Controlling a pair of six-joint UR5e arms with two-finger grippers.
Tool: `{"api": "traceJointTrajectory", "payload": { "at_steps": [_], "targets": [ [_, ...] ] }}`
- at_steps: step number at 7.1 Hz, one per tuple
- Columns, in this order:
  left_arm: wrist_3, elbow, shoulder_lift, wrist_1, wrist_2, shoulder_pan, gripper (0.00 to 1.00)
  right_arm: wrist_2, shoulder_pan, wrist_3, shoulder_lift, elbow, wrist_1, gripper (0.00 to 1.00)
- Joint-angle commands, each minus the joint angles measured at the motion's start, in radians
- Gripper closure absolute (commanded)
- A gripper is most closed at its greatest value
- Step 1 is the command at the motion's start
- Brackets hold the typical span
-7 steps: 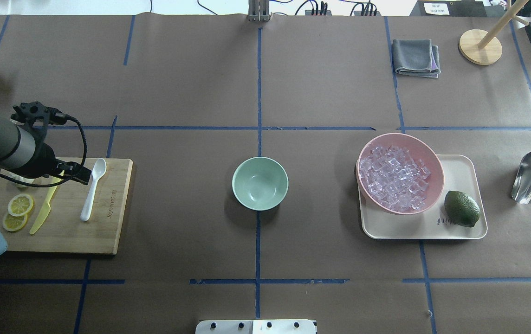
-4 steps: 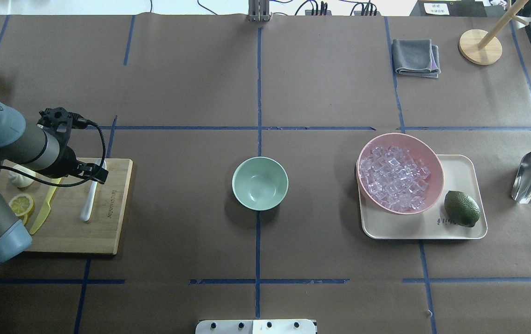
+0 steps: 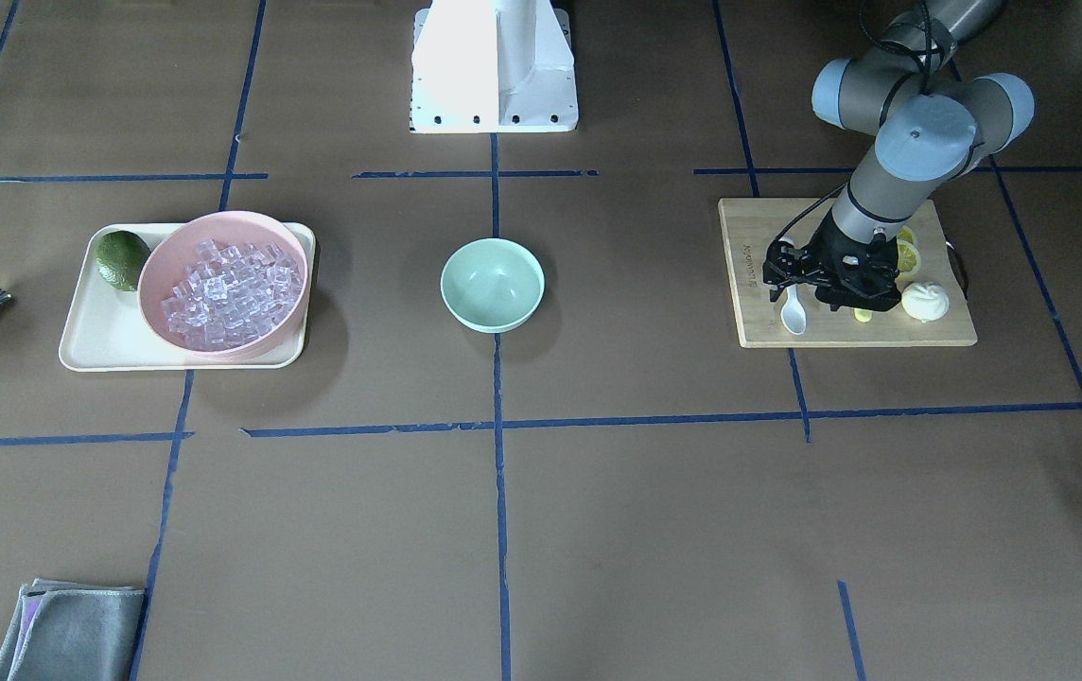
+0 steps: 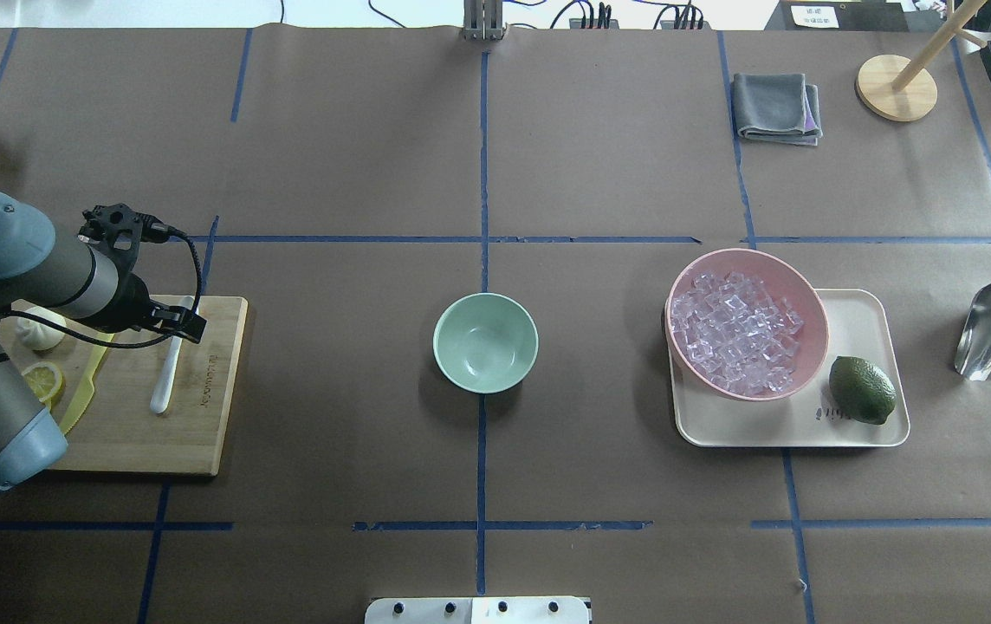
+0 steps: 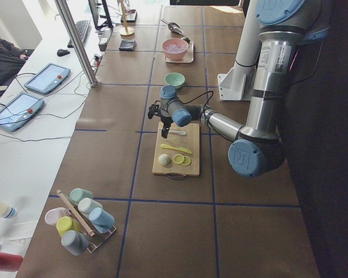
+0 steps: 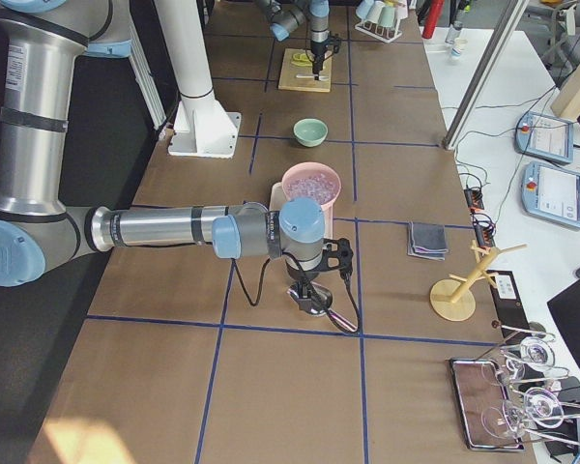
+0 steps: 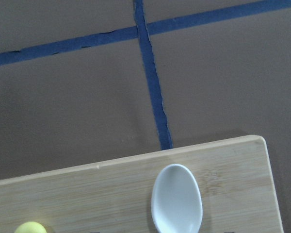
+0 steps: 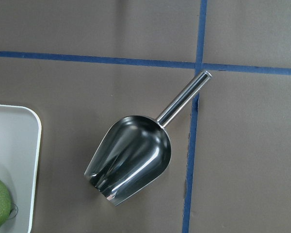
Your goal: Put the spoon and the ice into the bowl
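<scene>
The white spoon (image 4: 166, 378) lies on a wooden cutting board (image 4: 211, 394) at the left of the table; its scoop (image 7: 177, 200) fills the bottom of the left wrist view. My left gripper (image 4: 180, 326) hangs just over the spoon's scoop end, open, with a finger (image 3: 774, 280) on either side of the handle. The mint-green bowl (image 4: 485, 342) stands empty at the table's middle. Ice (image 4: 734, 331) fills a pink bowl (image 4: 814, 305) on the right. My right gripper (image 6: 307, 296) hovers over a steel scoop (image 8: 131, 160); whether it is open or shut I cannot tell.
On the board lie a yellow-green knife (image 4: 80, 400), two lemon slices (image 4: 43, 380) and a white bun (image 4: 38, 329). A cream tray (image 4: 861, 314) carries the pink bowl and a lime (image 4: 861, 390). A grey cloth (image 4: 777, 106) and a wooden stand (image 4: 896, 87) sit at the far right.
My left arm has swung right over the board, and its gripper now covers the spoon's scoop end in the overhead view. Nothing else has moved.
</scene>
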Motion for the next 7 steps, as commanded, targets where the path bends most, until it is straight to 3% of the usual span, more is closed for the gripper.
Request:
{"api": "traceJointTrajectory", "payload": {
  "at_steps": [1,4,7],
  "targets": [
    [-0.004,-0.014,0.003,0.002,0.0,0.006,0.12,0.0,0.0,-0.002,-0.002,0.0,0.0,0.0],
    [-0.004,-0.012,0.007,0.002,0.0,0.026,0.14,0.0,0.0,-0.002,-0.005,-0.001,0.0,0.0],
    [-0.004,-0.014,0.01,0.002,-0.002,0.026,0.51,0.0,0.0,-0.001,-0.006,-0.001,0.0,0.0]
  ]
}}
